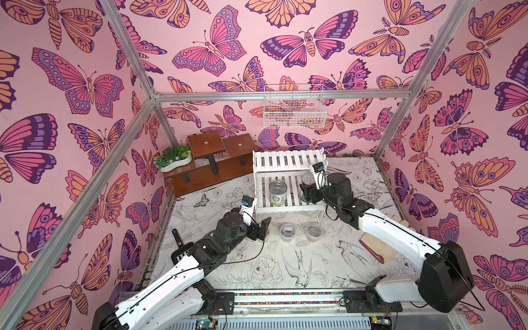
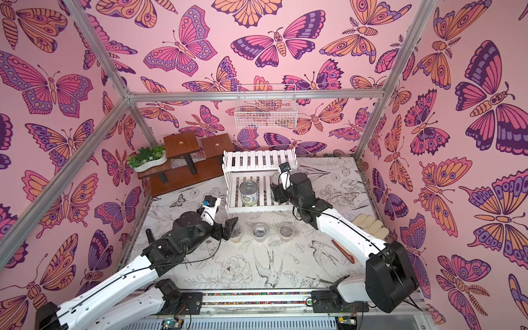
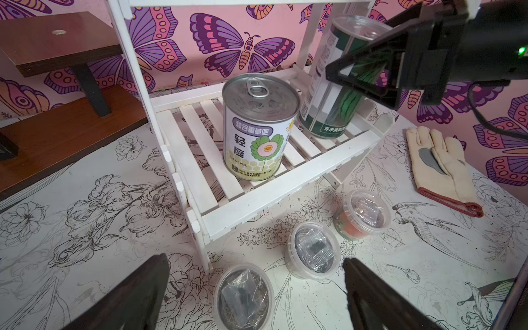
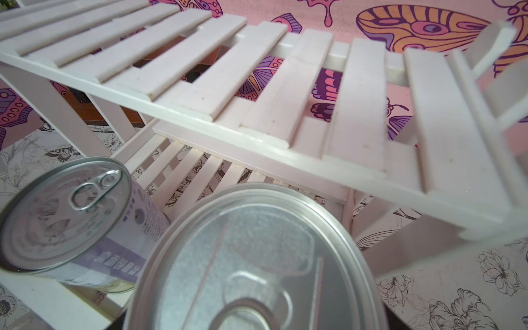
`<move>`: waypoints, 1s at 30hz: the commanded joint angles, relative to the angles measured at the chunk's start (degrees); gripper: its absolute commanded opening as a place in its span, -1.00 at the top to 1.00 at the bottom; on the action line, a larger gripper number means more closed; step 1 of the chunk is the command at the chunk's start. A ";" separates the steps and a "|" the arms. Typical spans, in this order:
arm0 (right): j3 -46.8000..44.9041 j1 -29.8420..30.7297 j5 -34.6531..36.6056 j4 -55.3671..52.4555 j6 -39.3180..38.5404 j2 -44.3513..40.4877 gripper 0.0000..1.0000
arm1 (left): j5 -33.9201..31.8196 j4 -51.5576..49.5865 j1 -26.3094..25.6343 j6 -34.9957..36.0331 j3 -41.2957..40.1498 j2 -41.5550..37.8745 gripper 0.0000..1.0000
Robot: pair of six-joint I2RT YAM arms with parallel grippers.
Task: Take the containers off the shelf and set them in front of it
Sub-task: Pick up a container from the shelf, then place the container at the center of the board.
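Observation:
The white slatted shelf [image 1: 288, 160] [image 2: 257, 161] stands at the back of the mat. On its lower tier the white-green can [image 1: 277, 193] [image 3: 258, 128] [image 4: 65, 217] is upright. Beside it the watermelon-labelled can [image 1: 308, 178] [image 3: 328, 108] [image 4: 257, 257] leans, with my right gripper [image 1: 306, 190] shut around its sides. A black finger [image 3: 365, 74] of that gripper lies against its label. Three clear lidded cups [image 3: 243, 294] [image 3: 313, 254] [image 3: 361, 215] sit in a row on the mat before the shelf. My left gripper [image 3: 253, 260] [image 2: 228, 231] hangs open over the leftmost cup [image 2: 236, 233], holding nothing.
A brown stepped stand [image 1: 211, 168] with a white planter [image 1: 174, 158] fills the back left corner. A wire basket [image 1: 294, 107] hangs on the rear wall. A cream glove [image 1: 380, 243] [image 3: 440, 163] lies on the mat at the right, under my right arm.

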 commanded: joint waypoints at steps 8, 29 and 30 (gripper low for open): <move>0.44 2.31 -2.42 -8.07 1.72 -11.37 -0.27 | 0.80 -0.58 0.62 -0.55 0.29 0.54 -1.00; -18.75 28.85 20.46 -21.08 10.41 -37.68 -0.27 | 1.18 -0.41 1.20 0.17 1.25 2.31 -1.00; -19.77 29.76 21.49 -20.53 11.04 -38.00 -0.27 | 1.18 -0.34 1.29 0.17 1.32 2.44 -1.00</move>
